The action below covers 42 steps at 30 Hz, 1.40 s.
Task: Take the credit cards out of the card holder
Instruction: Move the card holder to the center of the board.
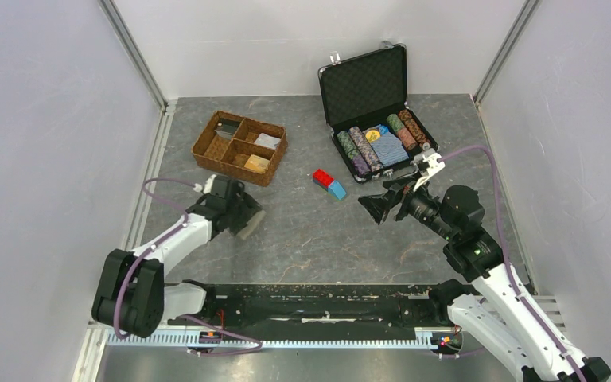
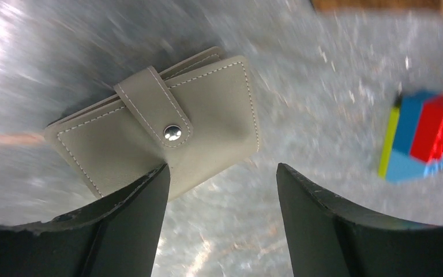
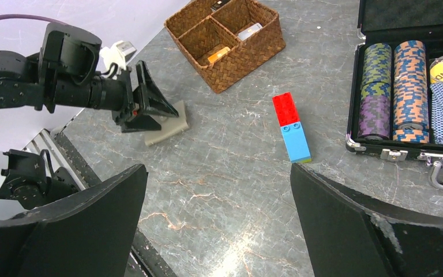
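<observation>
Card holder [image 2: 156, 124] lies flat on the table [image 1: 302, 243], snap tab fastened, about 8 o'clock of table centre. Left gripper [image 2: 222, 170] sits right over it, jaws spread, one finger over its edge. Toy bricks [image 1: 329, 185] at its 2 o'clock, wicker tray [image 1: 239, 147] at 12. Right gripper [image 1: 378, 205] spread wide, well apart at 3 o'clock.

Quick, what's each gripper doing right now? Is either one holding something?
Left gripper: open, holding nothing, right over the snapped-shut card holder.
Right gripper: open, empty, above the table.
</observation>
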Tool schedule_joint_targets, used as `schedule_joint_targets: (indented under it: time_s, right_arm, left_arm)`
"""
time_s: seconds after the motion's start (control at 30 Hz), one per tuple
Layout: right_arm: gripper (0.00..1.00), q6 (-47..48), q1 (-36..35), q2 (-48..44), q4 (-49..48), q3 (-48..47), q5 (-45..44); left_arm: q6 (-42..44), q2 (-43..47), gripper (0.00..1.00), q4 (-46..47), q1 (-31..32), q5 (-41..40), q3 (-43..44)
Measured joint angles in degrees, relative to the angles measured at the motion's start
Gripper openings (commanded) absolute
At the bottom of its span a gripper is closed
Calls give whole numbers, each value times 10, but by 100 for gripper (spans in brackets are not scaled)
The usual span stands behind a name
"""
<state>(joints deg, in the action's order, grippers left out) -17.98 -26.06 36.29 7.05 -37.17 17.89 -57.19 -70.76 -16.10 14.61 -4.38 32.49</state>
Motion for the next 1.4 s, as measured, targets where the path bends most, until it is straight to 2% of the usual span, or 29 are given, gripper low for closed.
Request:
schedule_joint_targets:
  time_s: [0.13, 0.23, 0.37, 0.5, 0.6, 0.73, 1.0, 1.23, 1.4]
  right_arm:
    - [98, 0, 0, 2, 0, 0, -2]
    - [98, 0, 0, 3, 1, 0, -4]
    - [94, -1, 0, 6, 3, 1, -4]
    - [81, -5, 0, 6, 2, 12, -3]
    - [72, -14, 0, 10, -1, 31, 3]
    - [68, -31, 0, 20, -8, 69, 18]
    - [67, -35, 0, 24, -8, 97, 37]
    - [66, -35, 0, 24, -9, 111, 42]
    - [63, -41, 0, 24, -9, 135, 42]
  left_arm:
    - [-32, 2, 75, 0, 76, 22, 0]
    - [-35, 15, 77, -29, 98, 29, 6]
    - [-18, 55, 78, -97, 96, -18, 36]
    - [21, 72, 78, -142, 82, -72, 77]
    - [48, 64, 78, -171, 71, -111, 95]
    - [82, 26, 78, -194, 60, -134, 102]
    - [158, -48, 80, -147, 59, -59, 102]
    - [196, -89, 73, -115, 65, -5, 89]
    - [186, -72, 68, -64, 120, 45, 64]
